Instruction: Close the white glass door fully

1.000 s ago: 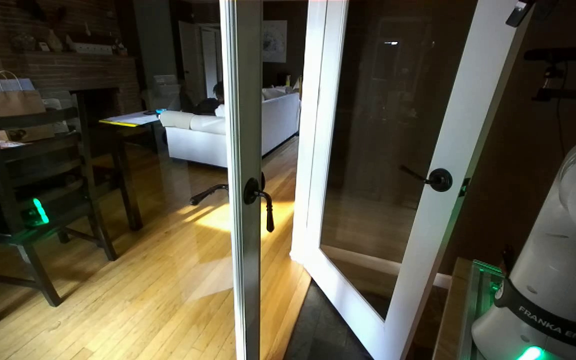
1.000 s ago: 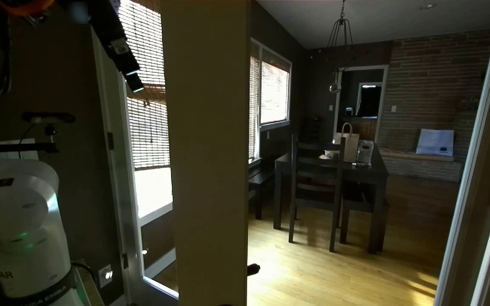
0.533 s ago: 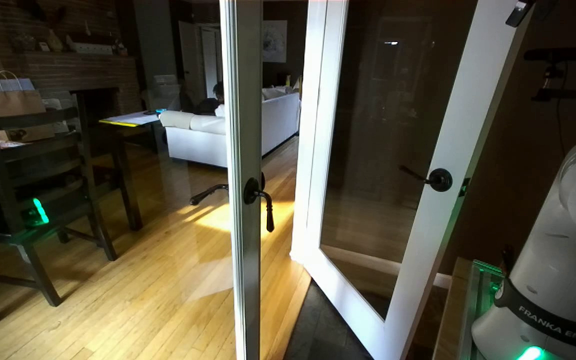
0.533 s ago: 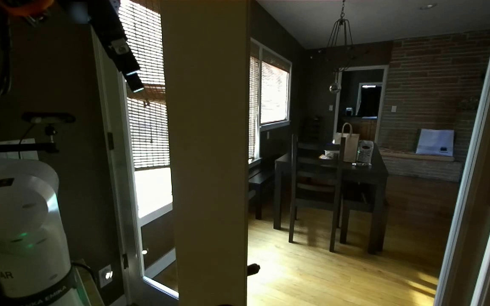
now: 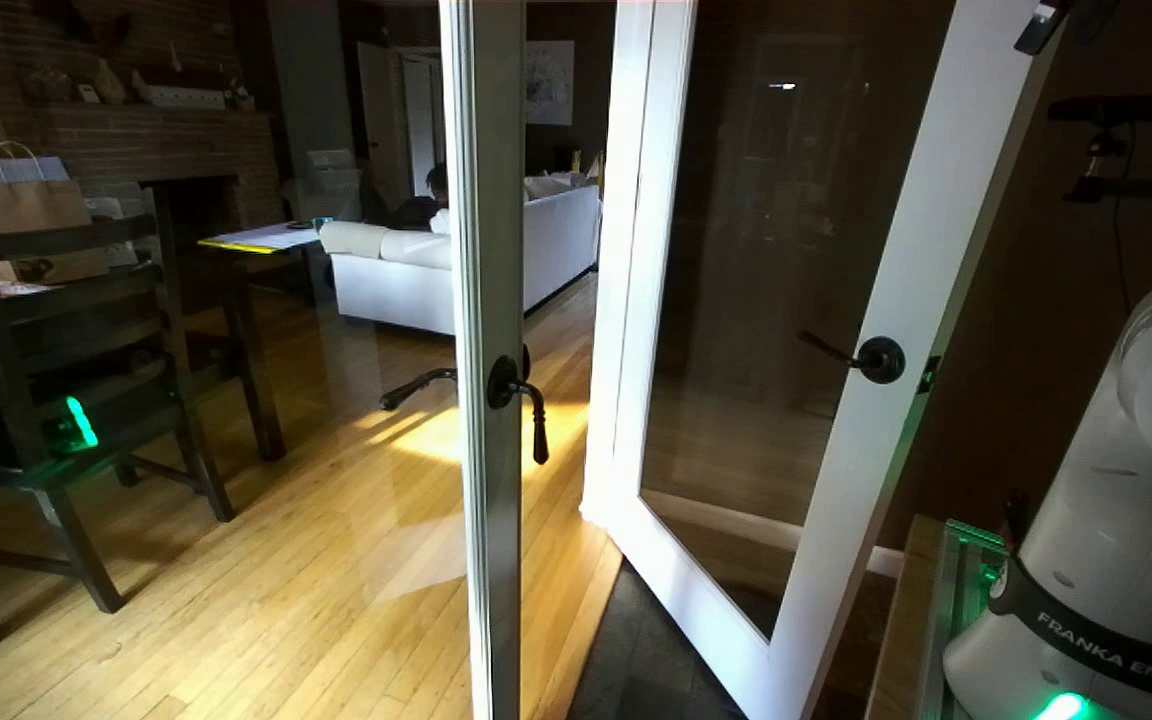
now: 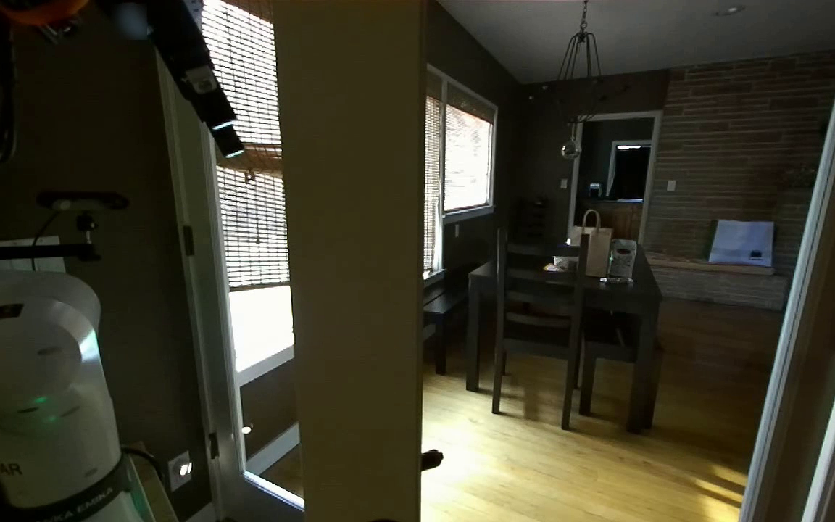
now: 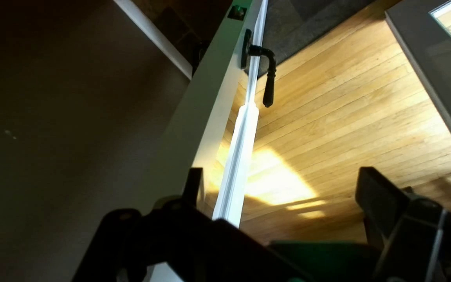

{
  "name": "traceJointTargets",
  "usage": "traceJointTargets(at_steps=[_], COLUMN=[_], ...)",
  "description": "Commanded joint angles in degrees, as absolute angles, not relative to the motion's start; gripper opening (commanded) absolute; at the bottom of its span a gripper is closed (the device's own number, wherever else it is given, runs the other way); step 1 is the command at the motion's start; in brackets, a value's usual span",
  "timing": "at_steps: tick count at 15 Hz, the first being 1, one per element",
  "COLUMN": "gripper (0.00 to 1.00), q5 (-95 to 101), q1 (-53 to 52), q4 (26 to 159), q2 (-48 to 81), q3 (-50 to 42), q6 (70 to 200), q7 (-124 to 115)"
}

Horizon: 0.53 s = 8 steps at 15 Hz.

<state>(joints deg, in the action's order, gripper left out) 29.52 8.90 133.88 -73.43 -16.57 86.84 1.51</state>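
Note:
The white glass door (image 5: pixel 941 200) stands open at an angle, free edge toward my arm. Its black handle (image 5: pixel 881 360) shows, and its shaded stile (image 6: pixel 352 254) fills the middle of an exterior view. My gripper (image 7: pixel 282 169) is open and holds nothing. In the wrist view, its left finger (image 7: pixel 192 186) overlaps the door's free-edge side (image 7: pixel 210 86); I cannot tell whether they touch. The right finger (image 7: pixel 380 199) is over the floor side. The gripper also shows at the top of both exterior views (image 5: pixel 1041 25) (image 6: pixel 233 141), high up near the door's free edge.
The other white leaf (image 5: pixel 493 220) stands edge-on with a black lever (image 5: pixel 538 430); it also shows in the wrist view (image 7: pixel 441 66). A bracket camera (image 6: pixel 84 203) sits by the wall. Chairs (image 6: pixel 541 312), a table (image 6: pixel 628 293) and a sofa (image 5: pixel 556 250) are beyond.
My gripper has shifted very slightly. The door has not visibly moved.

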Motion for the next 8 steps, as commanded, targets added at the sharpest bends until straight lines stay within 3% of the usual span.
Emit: traceJointTargets(at_steps=[1, 8], gripper=[1.00, 1.00], q5=[29.19, 31.27], q1=[10.71, 10.08], q4=[131.99, 129.67], q2=[-75.67, -78.57], q3=[-19.24, -26.33], q6=[83.42, 83.97], q7=[3.23, 7.89])
